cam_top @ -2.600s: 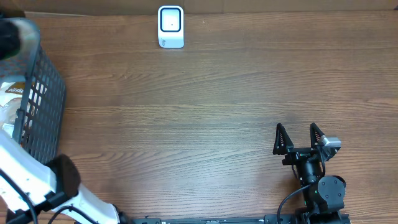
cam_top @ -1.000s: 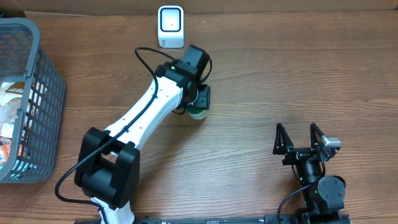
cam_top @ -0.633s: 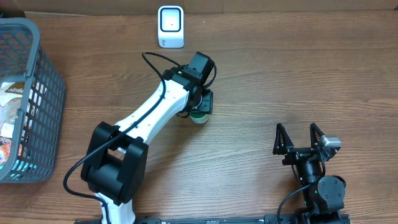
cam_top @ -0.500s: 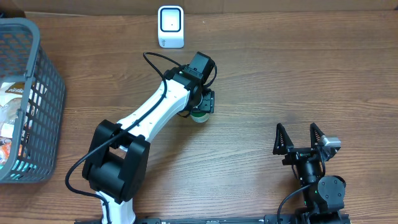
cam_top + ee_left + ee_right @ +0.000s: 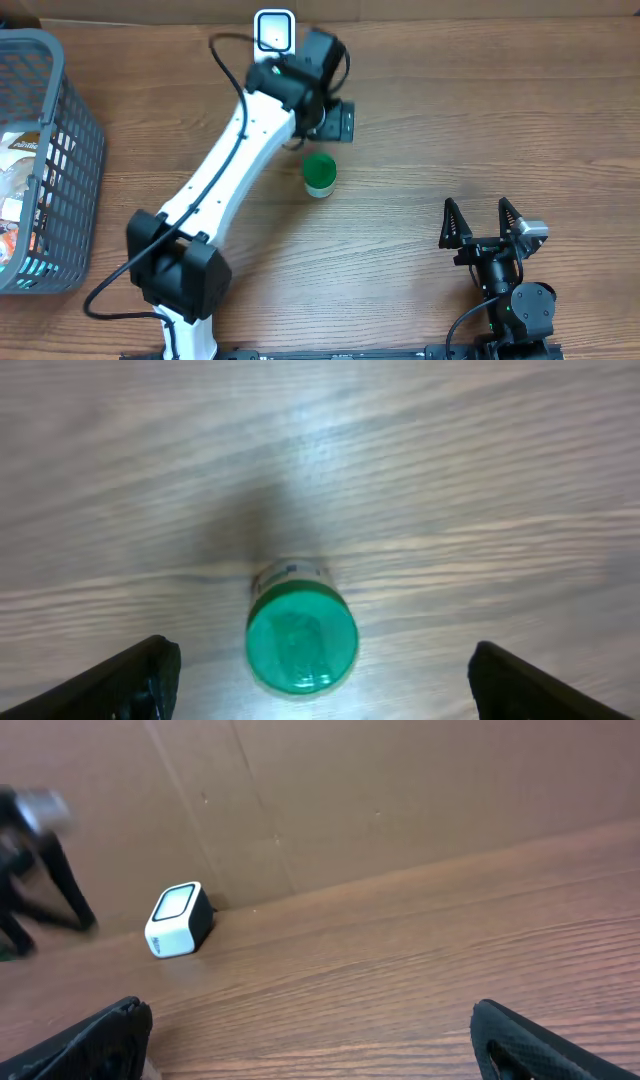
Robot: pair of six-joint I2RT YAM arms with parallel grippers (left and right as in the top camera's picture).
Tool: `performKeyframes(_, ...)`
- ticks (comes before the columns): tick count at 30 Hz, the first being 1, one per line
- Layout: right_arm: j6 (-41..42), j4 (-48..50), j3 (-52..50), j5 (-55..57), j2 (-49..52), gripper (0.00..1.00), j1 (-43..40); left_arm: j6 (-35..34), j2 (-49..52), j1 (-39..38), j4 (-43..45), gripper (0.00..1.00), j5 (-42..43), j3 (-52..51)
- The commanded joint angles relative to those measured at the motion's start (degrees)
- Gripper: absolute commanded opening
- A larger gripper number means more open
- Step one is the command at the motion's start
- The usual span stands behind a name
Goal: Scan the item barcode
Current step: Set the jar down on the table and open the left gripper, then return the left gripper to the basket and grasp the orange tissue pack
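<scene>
Basket (image 5: 78, 150): left edge, holds packets (image 5: 18, 165).
Green-lidded jar (image 5: 320, 173): upright on worktop (image 5: 450, 120), centre.
Left gripper (image 5: 338, 122): wide apart, empty, clear of jar.
Right gripper (image 5: 482, 222): apart, empty.

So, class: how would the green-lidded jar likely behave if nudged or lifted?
The green-lidded jar stands upright on the wooden table, so a low push would probably slide it. Knocked over, its round shape would likely roll. It looks rigid, probably firm to grip.

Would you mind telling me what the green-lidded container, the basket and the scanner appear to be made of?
Green-lidded container: probably plastic, smooth with a slight gloss on top. Basket: grey moulded plastic, judging by its lattice wall. Scanner: glossy white plastic casing, seemingly.
</scene>
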Motion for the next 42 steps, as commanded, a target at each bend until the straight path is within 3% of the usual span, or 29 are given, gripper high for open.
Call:
performKeyframes(1, -0.9, 0.2, -0.6, -0.4, -0.6, 1.0, -0.2, 1.8, -2.2, 2.7, -4.8, 0.93, -0.5, 11.0)
performKeyframes(6, -0.9, 0.2, -0.6, -0.4, -0.6, 1.0, -0.2, 2.2, -5.7, 10.9, -14.9, 0.94, -0.7, 25.7)
performKeyframes(10, -0.9, 0.2, -0.6, -0.4, -0.6, 1.0, -0.2, 2.4, -9.5, 21.5, -19.9, 0.99, -1.8, 31.0)
performKeyframes(19, -0.9, 0.2, -0.6, -0.4, -0.6, 1.0, -0.2, 1.5, -12.5, 54.8, -23.6, 1.0, -1.4, 29.9)
performKeyframes(24, -0.9, 0.2, -0.6, -0.4, -0.6, 1.0, -0.2, 0.2, -10.0, 69.4, -21.8, 0.97, 4.4, 25.2)
performKeyframes(31, -0.9, 0.2, -0.6, -0.4, -0.6, 1.0, -0.2, 0.5, -8.0, 76.7, -18.2, 0.92, 0.2, 12.7)
performKeyframes(34, -0.9, 0.2, -0.6, -0.4, -0.6, 1.0, -0.2, 1.7, -8.0, 77.4, -15.3, 0.9, -1.4, 6.6)
performKeyframes(38, -0.9, 0.2, -0.6, -0.4, -0.6, 1.0, -0.2, 2.6, -8.0, 77.3, -11.6, 0.78, -8.3, -1.0)
performKeyframes(42, -0.9, 0.2, -0.6, -0.4, -0.6, 1.0, -0.2, 5.7, -8.0, 77.2, -6.7, 0.79, -10.5, -8.5)
